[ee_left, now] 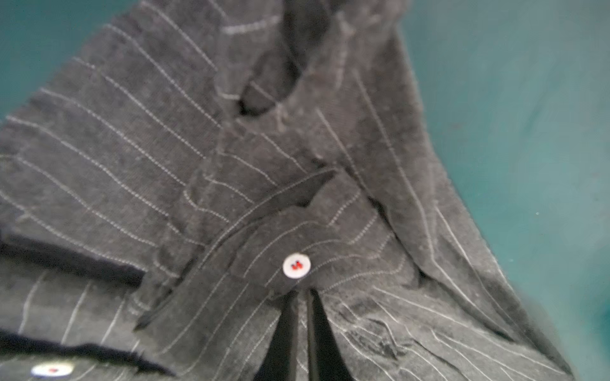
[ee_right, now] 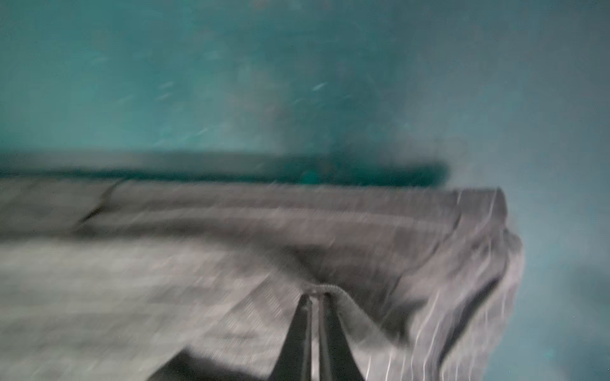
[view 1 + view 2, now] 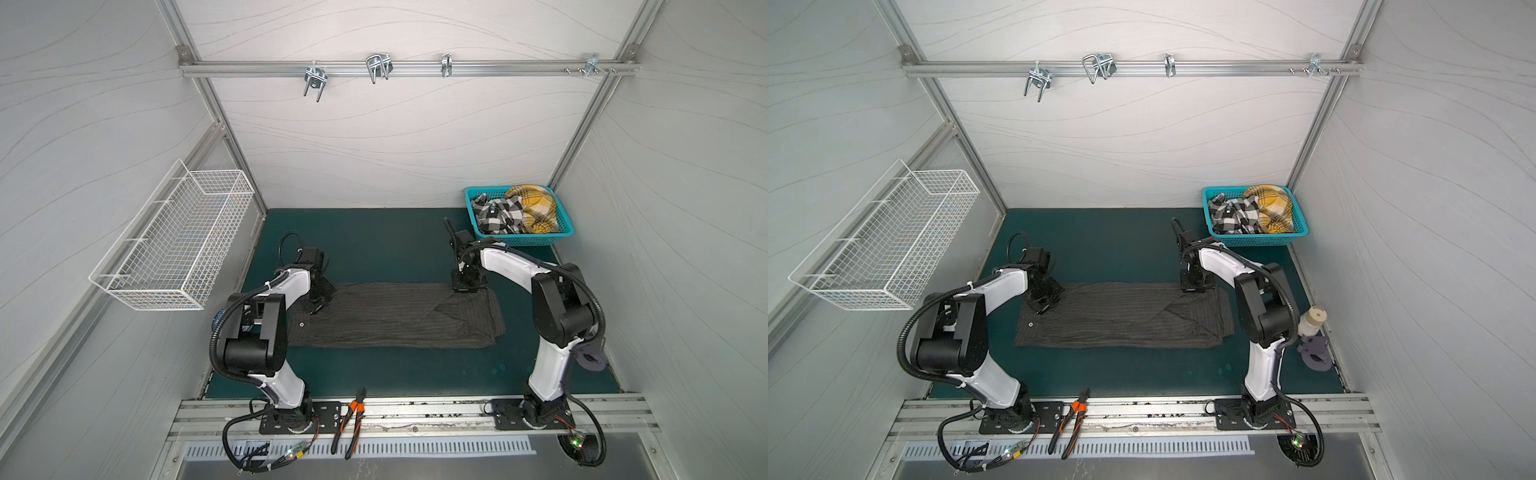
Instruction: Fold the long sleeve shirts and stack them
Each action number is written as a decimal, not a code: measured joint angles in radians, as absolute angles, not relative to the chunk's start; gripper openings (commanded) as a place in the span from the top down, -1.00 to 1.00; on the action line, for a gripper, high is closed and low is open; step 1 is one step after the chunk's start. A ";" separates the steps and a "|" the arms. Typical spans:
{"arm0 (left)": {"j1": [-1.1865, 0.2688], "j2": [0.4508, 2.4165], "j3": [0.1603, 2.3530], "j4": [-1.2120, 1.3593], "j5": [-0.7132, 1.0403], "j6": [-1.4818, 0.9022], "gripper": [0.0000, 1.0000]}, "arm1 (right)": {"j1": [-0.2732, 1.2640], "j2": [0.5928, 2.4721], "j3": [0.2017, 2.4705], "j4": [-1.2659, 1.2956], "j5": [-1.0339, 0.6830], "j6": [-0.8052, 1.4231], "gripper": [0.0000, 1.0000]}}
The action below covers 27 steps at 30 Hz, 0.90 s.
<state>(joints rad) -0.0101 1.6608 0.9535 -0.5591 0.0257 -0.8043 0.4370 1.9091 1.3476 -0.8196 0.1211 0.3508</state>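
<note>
left tool [image 1: 305,293] closed tight on pinstriped shirt [image 1: 132,148], right tool [image 2: 318,296] likewise — pinching its edge

In both top views the shirt [image 3: 395,316] lies spread across the middle of the mat [image 3: 374,245], its long side running left to right. The left gripper [image 3: 314,304] sits on its upper left corner, and the right gripper [image 3: 467,286] on its upper edge near the right end. A plastic basket [image 3: 524,240] holding bundled garments [image 3: 515,212] stands at the mat's upper right corner, behind the right arm. A wire basket [image 3: 174,249] hangs on the left wall. Pliers [image 3: 349,419] lie across the mounting rail [image 3: 415,409] at lower centre, between the arm bases. A bar with hooks [image 3: 415,68] crosses the upper frame.
</note>
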 measured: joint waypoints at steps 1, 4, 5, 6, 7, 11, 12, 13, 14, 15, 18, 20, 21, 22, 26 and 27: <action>-0.009 1.671 0.961 -0.557 0.025 -0.802 0.87 | 0.428 1.924 1.345 -0.809 0.116 0.351 0.83; -0.009 1.681 0.968 -0.560 0.022 -0.798 0.91 | 0.421 1.964 1.350 -0.791 0.110 0.351 0.83; -0.008 1.681 0.968 -0.560 0.021 -0.798 0.92 | 0.421 1.969 1.355 -0.785 0.110 0.350 0.83; -0.007 1.681 0.968 -0.561 0.020 -0.797 0.94 | 0.421 1.976 1.365 -0.793 0.111 0.350 0.82; -0.004 1.681 0.968 -0.561 0.021 -0.796 0.94 | 0.422 1.983 1.378 -0.802 0.112 0.350 0.78; 0.023 1.677 0.954 -0.556 0.021 -0.797 0.95 | 0.445 1.988 1.419 -0.822 0.128 0.349 0.22; 0.032 1.673 0.948 -0.552 0.025 -0.797 0.95 | 0.460 1.980 1.424 -0.832 0.135 0.349 0.08; 0.042 1.667 0.941 -0.549 0.027 -0.797 0.93 | 0.484 1.959 1.425 -0.843 0.150 0.353 -0.04; 0.051 1.662 0.934 -0.548 0.031 -0.797 0.89 | 0.516 1.923 1.423 -0.860 0.163 0.365 -0.12; 0.060 1.655 0.928 -0.548 0.038 -0.797 0.82 | 0.541 1.890 1.417 -0.872 0.171 0.370 -0.15; 0.066 1.626 0.910 -0.554 0.057 -0.800 0.62 | 0.657 1.712 1.348 -0.884 0.179 0.427 -0.13; 0.057 1.594 0.904 -0.578 0.068 -0.800 0.60 | 0.743 1.588 1.263 -0.889 0.163 0.479 -0.02; 0.047 1.577 0.907 -0.589 0.074 -0.796 0.62 | 0.773 1.545 1.218 -0.891 0.148 0.507 0.04; 0.037 1.568 0.915 -0.604 0.078 -0.789 0.65 | 0.793 1.518 1.178 -0.891 0.134 0.534 0.08; -0.002 1.576 0.995 -0.631 0.088 -0.756 0.77 | 0.822 1.498 1.012 -0.850 0.043 0.643 0.23; -0.008 1.589 1.014 -0.629 0.088 -0.751 0.80 | 0.822 1.500 0.977 -0.834 0.021 0.669 0.27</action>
